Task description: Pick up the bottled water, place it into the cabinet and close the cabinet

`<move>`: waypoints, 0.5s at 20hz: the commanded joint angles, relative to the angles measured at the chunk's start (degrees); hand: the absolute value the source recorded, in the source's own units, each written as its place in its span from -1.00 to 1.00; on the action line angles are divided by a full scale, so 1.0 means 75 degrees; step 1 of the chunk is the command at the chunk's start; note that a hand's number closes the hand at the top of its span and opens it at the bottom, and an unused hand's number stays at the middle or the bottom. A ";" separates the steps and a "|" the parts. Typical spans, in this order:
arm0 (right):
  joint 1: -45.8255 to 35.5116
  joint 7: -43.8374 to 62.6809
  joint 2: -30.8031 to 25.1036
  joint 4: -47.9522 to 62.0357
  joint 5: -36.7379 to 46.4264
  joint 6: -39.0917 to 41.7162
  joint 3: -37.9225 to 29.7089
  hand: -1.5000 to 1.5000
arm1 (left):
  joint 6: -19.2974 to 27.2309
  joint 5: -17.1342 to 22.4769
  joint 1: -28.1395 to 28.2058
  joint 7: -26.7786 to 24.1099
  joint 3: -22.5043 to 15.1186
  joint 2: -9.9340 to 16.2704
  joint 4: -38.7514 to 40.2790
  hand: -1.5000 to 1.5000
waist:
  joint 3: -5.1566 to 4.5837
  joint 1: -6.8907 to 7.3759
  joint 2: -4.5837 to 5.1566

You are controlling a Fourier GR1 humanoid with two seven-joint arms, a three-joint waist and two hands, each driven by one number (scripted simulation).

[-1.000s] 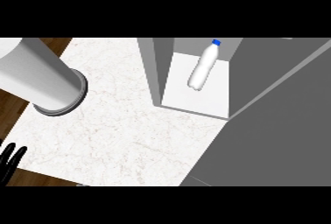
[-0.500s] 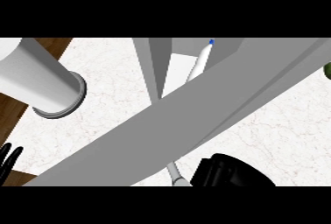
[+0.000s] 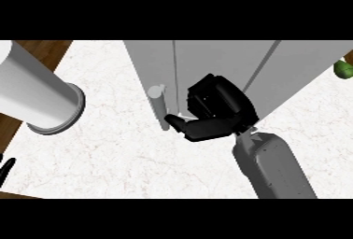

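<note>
The marble counter (image 3: 117, 158) fills most of the view, and the grey cabinet (image 3: 221, 60) stands at its far edge, right of the middle. This is where the change lies. A second ago the cabinet was open, with the bottled water in plain sight inside. Half a second ago the door was swinging across the view. Now the front shows as unbroken grey panels with only thin seams between them, so the door looks shut or very nearly so. I judge the placing done and the closing at its very end; what remains is to check that the door sits flush.

A large white cylinder (image 3: 38, 95) lies at the counter's left edge, well apart from the cabinet.

The right hand (image 3: 215, 108) is against the cabinet front, just beside the pale door handle (image 3: 157, 99). It is open, not closed.

The left hand (image 3: 5, 169) rests relaxed and unclenched at the counter's near-left corner.

A small green thing (image 3: 342, 69) shows at the far-right edge.

The bottled water is hidden now, presumably behind the door. When last seen it stood roughly upright, the blue cap at the top.
</note>
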 commanded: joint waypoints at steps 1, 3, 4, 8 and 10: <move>-0.1876 -0.0062 0.0136 0.1939 0.0112 -0.0337 -0.0841 1.00 | -0.0419 -0.0008 -0.0019 -0.0183 0.0024 -0.0110 0.0123 -1.00 | 0.0002 -0.0109 0.0003; -0.2193 -0.0348 0.0138 0.2566 0.0279 -0.0347 -0.0817 1.00 | -0.0416 0.0022 0.0229 -0.0137 0.0120 -0.0013 -0.0052 -1.00 | 0.0017 -0.0155 -0.0047; -0.2190 -0.0614 0.0102 0.2766 0.0355 -0.0176 -0.0950 1.00 | -0.0529 -0.0018 0.0116 -0.0196 0.0147 -0.0075 0.0112 -1.00 | 0.0011 -0.0150 -0.0008; -0.2445 -0.0837 -0.0001 0.3202 0.0153 0.0065 -0.1225 1.00 | -0.0488 -0.0123 0.0094 -0.0153 0.0160 -0.0215 0.0001 -1.00 | 0.0015 -0.0272 -0.0024; -0.2483 -0.0955 0.0037 0.3344 0.0208 0.0026 -0.1240 1.00 | -0.0534 -0.0148 0.0228 -0.0189 0.0293 -0.0132 -0.0099 -1.00 | 0.0017 -0.0259 -0.0052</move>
